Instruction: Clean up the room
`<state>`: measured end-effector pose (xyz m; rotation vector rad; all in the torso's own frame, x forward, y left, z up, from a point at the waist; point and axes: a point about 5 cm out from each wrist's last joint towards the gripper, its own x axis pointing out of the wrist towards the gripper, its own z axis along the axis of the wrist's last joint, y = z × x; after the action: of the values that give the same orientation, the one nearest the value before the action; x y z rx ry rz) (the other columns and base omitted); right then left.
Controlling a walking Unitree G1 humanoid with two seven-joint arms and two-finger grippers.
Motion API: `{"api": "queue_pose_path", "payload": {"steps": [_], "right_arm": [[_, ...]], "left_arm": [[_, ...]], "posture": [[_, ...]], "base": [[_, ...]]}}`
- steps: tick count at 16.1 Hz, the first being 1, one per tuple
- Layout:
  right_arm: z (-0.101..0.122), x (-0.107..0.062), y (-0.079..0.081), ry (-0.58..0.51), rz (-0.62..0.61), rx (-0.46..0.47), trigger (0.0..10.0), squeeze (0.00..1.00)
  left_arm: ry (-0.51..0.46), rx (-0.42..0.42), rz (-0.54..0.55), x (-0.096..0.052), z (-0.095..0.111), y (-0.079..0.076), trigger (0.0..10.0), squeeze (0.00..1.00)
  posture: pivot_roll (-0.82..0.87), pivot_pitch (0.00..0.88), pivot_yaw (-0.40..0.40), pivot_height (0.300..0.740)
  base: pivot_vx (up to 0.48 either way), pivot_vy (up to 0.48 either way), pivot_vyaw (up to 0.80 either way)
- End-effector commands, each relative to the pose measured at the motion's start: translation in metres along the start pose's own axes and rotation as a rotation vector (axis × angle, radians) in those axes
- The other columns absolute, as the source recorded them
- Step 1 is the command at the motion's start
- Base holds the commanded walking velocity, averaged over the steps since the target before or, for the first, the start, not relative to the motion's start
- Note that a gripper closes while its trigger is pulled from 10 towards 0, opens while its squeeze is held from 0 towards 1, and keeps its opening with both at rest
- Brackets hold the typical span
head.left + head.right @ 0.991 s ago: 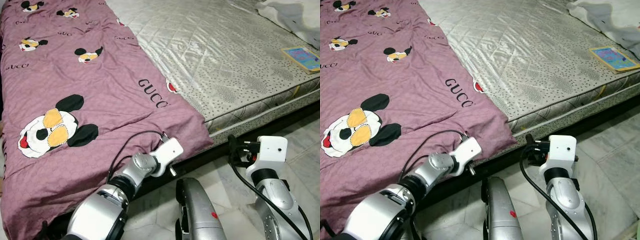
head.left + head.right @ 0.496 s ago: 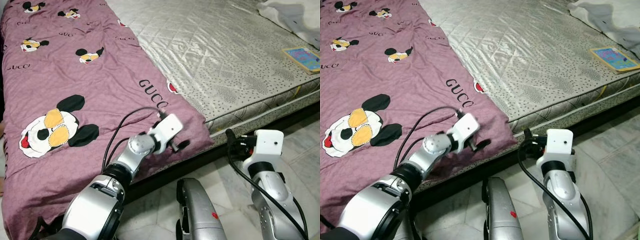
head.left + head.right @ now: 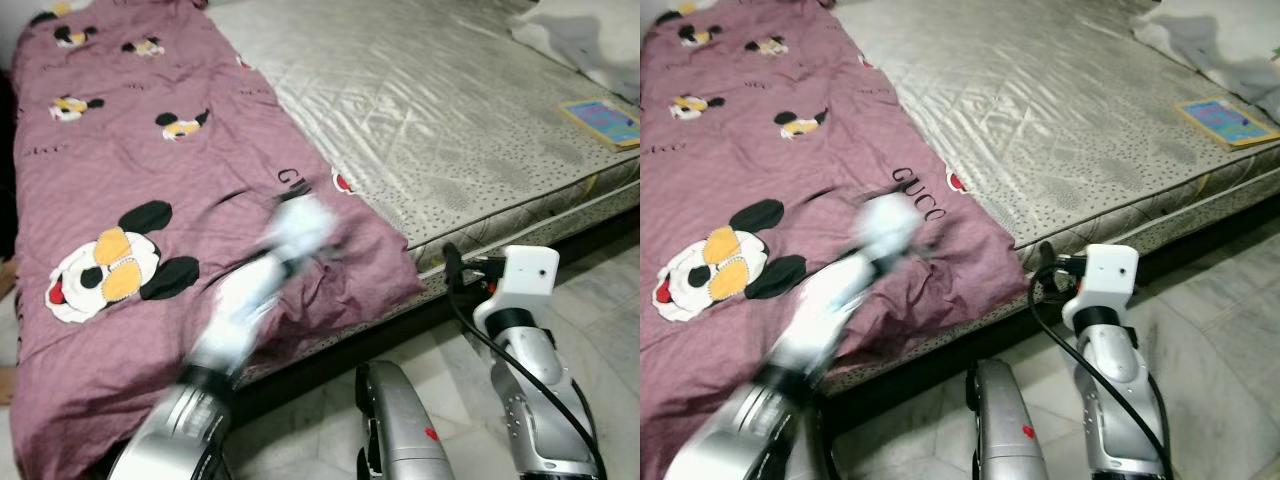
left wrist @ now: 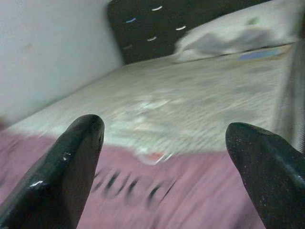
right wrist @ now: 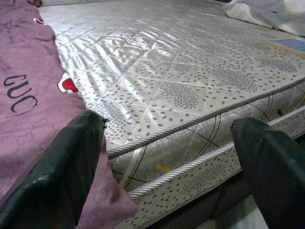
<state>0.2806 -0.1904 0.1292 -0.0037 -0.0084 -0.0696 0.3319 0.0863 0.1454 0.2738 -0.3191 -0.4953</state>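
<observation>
**Left tool spread over the blanket's corner, right tool waiting at the mattress edge**

Left tool [image 4: 162, 157] is blurred by motion in the head views, above the lower right part of the purple blanket [image 3: 130, 130], near its printed lettering; its wrist camera shows the two black fingers [image 4: 62, 171] spread wide with nothing between them, purple cloth below and bare mattress beyond. The right tool [image 5: 167, 162] is held low in front of the bed, just off the mattress [image 3: 440, 110] side, fingers likewise wide apart and empty, looking at the blanket's hanging corner and the mattress piping.

The blanket covers the robot's left half of the bed and drapes over the near edge toward the floor; the right half of the mattress is bare. A thin book [image 3: 605, 118] lies near the far right edge, and a heap of white bedding [image 3: 590, 35] sits at the far right corner.

Judging by its wrinkles and the way it droops over the edge, the blanket is soft, limp and light for its spread, though it will likely drag and bunch when pulled. It offers no stiff part to grip, so a pinch has to gather a fold of cloth. The best hold looks to be the free corner [image 3: 405, 285] hanging by the mattress edge, or the hem next to it, where the fingers can close on both sides of the fabric. A flat stretch in the middle would likely slip from the fingers.
</observation>
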Motion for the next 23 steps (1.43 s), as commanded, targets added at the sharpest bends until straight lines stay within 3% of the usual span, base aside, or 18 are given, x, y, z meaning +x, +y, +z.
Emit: {"api": "queue_pose_path", "payload": {"steps": [1, 2, 4, 5, 6, 7, 9, 10, 13, 23], "right_arm": [[-0.001, 0.001, 0.005, -0.001, 0.017, 0.008, 10.0, 0.00], [-0.003, 0.003, 0.008, -0.003, 0.017, 0.007, 10.0, 0.00], [-0.003, 0.008, 0.007, -0.008, -0.001, 0.005, 10.0, 0.00], [-0.003, 0.009, 0.007, -0.009, -0.002, 0.006, 10.0, 0.00], [-0.004, 0.008, 0.006, -0.006, 0.004, 0.018, 10.0, 0.00], [-0.006, 0.006, 0.005, -0.003, 0.012, 0.032, 10.0, 0.00], [-0.008, -0.001, 0.005, 0.006, 0.033, 0.065, 10.0, 0.00], [-0.009, -0.001, 0.006, 0.005, 0.032, 0.095, 10.0, 0.00], [0.002, 0.004, 0.012, -0.042, 0.050, 0.145, 10.0, 0.00], [0.009, 0.010, 0.008, -0.068, 0.037, 0.140, 10.0, 0.00]], "left_arm": [[-0.025, 0.003, 0.063, -0.007, 0.008, 0.011, 10.0, 0.00], [0.000, -0.014, 0.211, -0.040, 0.004, 0.027, 10.0, 0.00], [0.046, 0.010, 0.405, -0.088, 0.001, 0.043, 10.0, 0.00], [0.057, 0.021, 0.442, -0.099, 0.000, 0.045, 10.0, 0.00], [0.094, 0.019, 0.521, -0.121, 0.000, 0.046, 10.0, 0.00], [0.122, 0.021, 0.557, -0.135, 0.001, 0.047, 10.0, 0.00], [0.163, 0.023, 0.600, -0.155, 0.002, 0.046, 10.0, 0.00], [0.184, 0.018, 0.609, -0.158, 0.002, 0.045, 10.0, 0.00], [0.183, -0.008, 0.575, -0.149, 0.004, 0.038, 10.0, 0.00], [0.189, -0.021, 0.543, -0.138, 0.007, 0.039, 10.0, 0.00]], "posture": [[-0.11, 0.035, 0.014, 0.518], [-0.09, 0.031, 0.012, 0.518], [-0.07, 0.025, 0.005, 0.518], [-0.06, 0.026, 0.004, 0.518], [-0.05, 0.026, -0.003, 0.518], [-0.05, 0.025, -0.005, 0.518], [-0.04, 0.024, -0.011, 0.518], [-0.04, 0.017, -0.011, 0.518], [-0.06, 0.005, 0.000, 0.533], [-0.07, 0.000, 0.016, 0.613]], "base": [[0.000, 0.000, 0.00], [0.000, 0.000, 0.00], [0.000, 0.000, 0.00], [0.000, 0.000, 0.00], [0.000, 0.000, 0.00], [0.000, 0.000, 0.00], [0.000, 0.000, 0.00], [0.000, 0.000, 0.00], [0.000, 0.000, 0.00], [0.000, 0.000, 0.00]]}}
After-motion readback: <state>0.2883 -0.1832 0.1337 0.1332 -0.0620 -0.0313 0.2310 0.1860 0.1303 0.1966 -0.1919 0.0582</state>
